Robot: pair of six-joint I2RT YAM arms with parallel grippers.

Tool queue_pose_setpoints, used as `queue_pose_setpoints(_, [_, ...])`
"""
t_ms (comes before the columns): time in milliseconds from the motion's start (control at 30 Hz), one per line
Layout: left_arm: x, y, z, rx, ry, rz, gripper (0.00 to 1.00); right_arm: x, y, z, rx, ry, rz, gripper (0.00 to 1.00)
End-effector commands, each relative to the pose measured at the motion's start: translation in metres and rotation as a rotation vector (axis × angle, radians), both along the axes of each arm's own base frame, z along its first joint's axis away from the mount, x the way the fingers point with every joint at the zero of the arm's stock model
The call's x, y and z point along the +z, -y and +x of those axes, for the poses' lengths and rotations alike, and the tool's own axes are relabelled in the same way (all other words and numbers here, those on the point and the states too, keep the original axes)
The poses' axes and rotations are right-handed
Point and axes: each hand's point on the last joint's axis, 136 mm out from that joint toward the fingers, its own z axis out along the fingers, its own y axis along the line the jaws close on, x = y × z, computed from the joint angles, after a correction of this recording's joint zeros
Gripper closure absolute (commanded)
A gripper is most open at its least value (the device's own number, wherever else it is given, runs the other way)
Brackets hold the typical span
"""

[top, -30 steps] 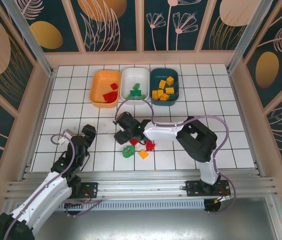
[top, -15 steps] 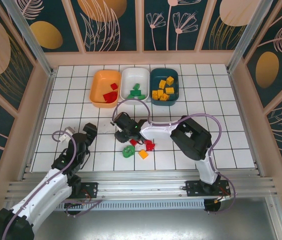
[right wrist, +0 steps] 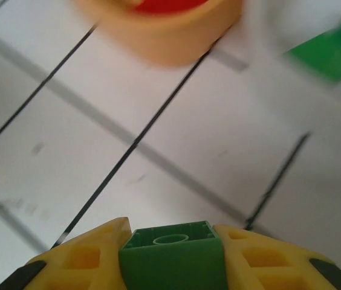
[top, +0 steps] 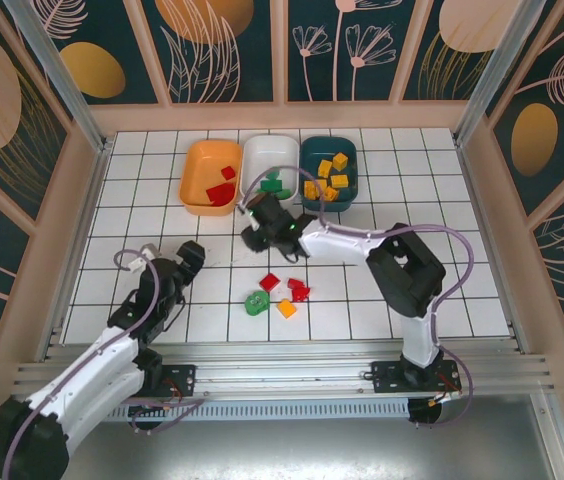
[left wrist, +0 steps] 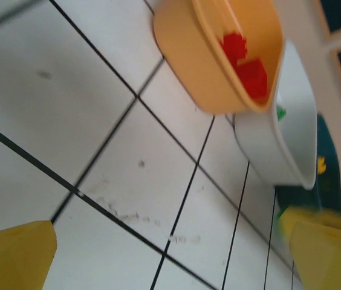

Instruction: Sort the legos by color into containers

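Right gripper (right wrist: 170,234) grips a green lego (right wrist: 173,269), centred between its jaws

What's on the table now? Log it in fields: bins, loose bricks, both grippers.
orange bin: red legos
white bin: green legos
teal bin: yellow-orange legos
loose on tiles: red brick, second red brick, green piece, orange brick
right gripper: shut on held green brick, just in front of the white bin
left gripper: open, empty

We are seeing bright, even light and soft shadows in the top view; both wrist views are blurring, the orange bin (right wrist: 170,36) smearing most.
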Motion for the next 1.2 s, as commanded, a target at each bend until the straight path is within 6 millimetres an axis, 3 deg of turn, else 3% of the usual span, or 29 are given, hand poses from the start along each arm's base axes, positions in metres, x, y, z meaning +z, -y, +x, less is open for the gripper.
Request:
queue_pose_setpoints(0, [0.009,0.042,0.010,-0.215,0.023,-0.046,0.01,0.028,0.012,0.053,-0.107,0.028,0.102,0.69])
queue_pose_setpoints(100, [-0.002,0.067,0.013,-0.343,-0.038,-0.053,0.03,0.023,0.017,0.089,-0.159,0.010,0.138,0.69])
queue_pose_setpoints(233, [-0.003,0.077,0.018,-0.380,-0.052,-0.066,0.04,0.022,0.023,0.128,-0.246,-0.002,0.188,0.69])
queue_pose_setpoints(433, [0.007,0.075,0.023,-0.382,-0.029,-0.031,0.02,-0.002,0.021,0.160,-0.274,-0.074,0.157,0.64])
queue_pose_setpoints(533, [0.003,0.075,0.022,-0.381,-0.037,-0.033,0.01,-0.006,0.030,0.172,-0.322,-0.091,0.152,0.51])
queue_pose_setpoints(633, [0.001,0.076,0.021,-0.383,-0.039,-0.046,0.02,0.010,0.033,0.179,-0.343,-0.073,0.182,0.38])
queue_pose_setpoints(700, [0.003,0.077,0.022,-0.383,-0.034,-0.049,0.01,0.032,0.036,0.180,-0.351,-0.033,0.193,0.35])
queue_pose_setpoints(800, [0.010,0.077,0.025,-0.383,-0.019,-0.040,0.01,0.070,0.038,0.166,-0.338,0.041,0.215,0.35])
queue_pose_setpoints(933, [0.015,0.077,0.028,-0.386,-0.005,-0.033,0.01,0.105,0.050,0.117,-0.324,0.123,0.222,0.35])
queue_pose_setpoints(1033, [0.016,0.074,0.028,-0.375,0.008,-0.016,0.01,0.096,0.072,0.069,-0.364,0.111,0.205,0.36])
queue_pose_setpoints(1167, [0.018,0.063,0.029,-0.329,0.043,0.022,0.02,0.048,0.104,-0.006,-0.457,-0.002,0.147,0.32])
